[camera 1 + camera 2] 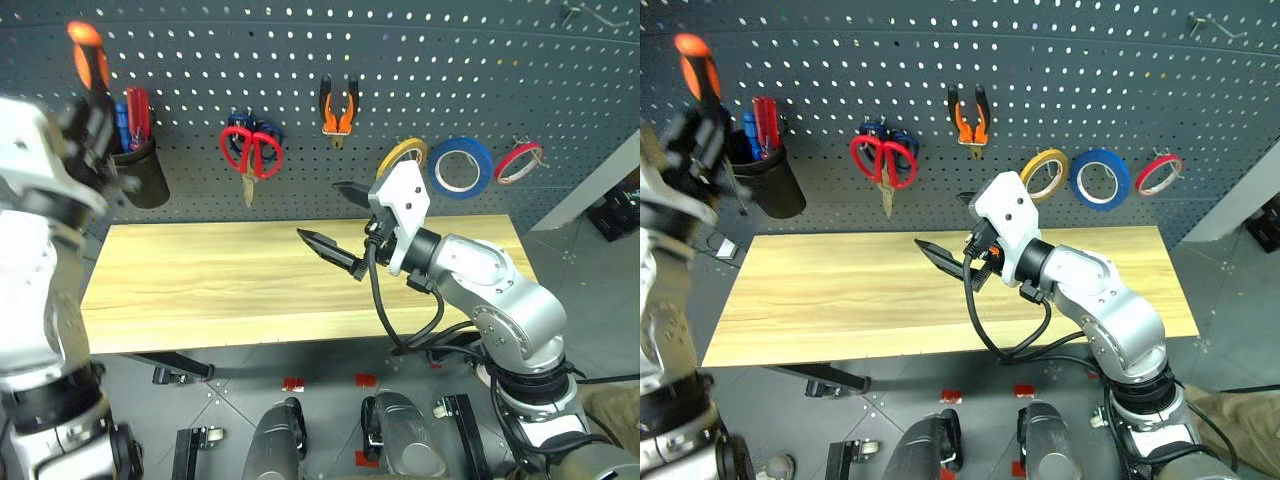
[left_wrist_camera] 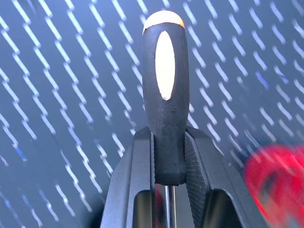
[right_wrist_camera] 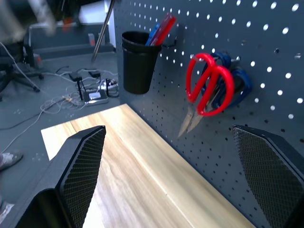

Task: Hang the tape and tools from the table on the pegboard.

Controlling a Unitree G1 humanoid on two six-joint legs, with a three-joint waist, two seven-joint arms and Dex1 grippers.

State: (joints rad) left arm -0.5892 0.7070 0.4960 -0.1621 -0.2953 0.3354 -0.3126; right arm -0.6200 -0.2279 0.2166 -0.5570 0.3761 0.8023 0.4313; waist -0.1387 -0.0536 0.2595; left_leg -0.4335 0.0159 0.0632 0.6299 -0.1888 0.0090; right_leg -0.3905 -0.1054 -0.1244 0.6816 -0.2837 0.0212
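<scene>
With everything else up on the board: last tool in hand, screwdriver (image 1: 88, 55).
Head views, step: judged the final hang; red-handled scissors (image 1: 250, 150), pliers (image 1: 338, 105) and blue tape (image 1: 461, 167) already on pegboard (image 1: 420, 60) hooks; table (image 1: 240, 275) bare.
Head views, left arm: raised high beside the black cup (image 1: 140, 172) at the board's left end; left gripper (image 1: 98, 112) clenched on the screwdriver, handle end up.
Head views, right arm: held over mid-table, right gripper (image 1: 335, 225) released, fingers wide, nothing between them.
Left wrist view: fingers (image 2: 135, 180) clamped on the handle's lower end, shaft running down between them, pegboard holes close behind.
Right wrist view: spread pads (image 3: 88, 164) framing scissors and cup; blue and red screwdrivers (image 3: 160, 29) standing in the cup.
Next move, judged: shaft to be lowered tip-first into the cup, then let go.
</scene>
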